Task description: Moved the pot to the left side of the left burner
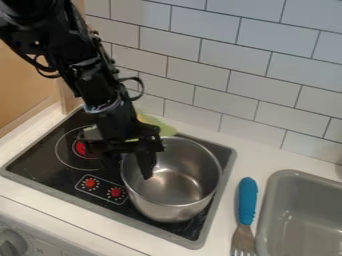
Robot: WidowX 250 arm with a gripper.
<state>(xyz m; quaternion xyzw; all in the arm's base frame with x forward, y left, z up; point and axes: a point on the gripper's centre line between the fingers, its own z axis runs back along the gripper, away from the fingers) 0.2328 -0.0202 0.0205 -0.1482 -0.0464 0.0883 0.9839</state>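
The black gripper (128,162) hangs at the left side of the silver pot (172,182), open and pointing down. One finger (145,164) reaches inside the pot, apart from its left wall; the other is hard to make out against the dark stove, outside the pot. The pot stands upright on the right part of the black stove (40,165), covering that side. To its left is the left burner (81,149), a ringed circle with a red centre, partly behind the gripper.
A green object (157,125) lies behind the pot, partly hidden by the arm. Right of the stove, a blue-handled fork (247,200) lies on the white counter beside a grey sink (304,210). Two red knobs are at the stove's front, and a tiled wall stands behind.
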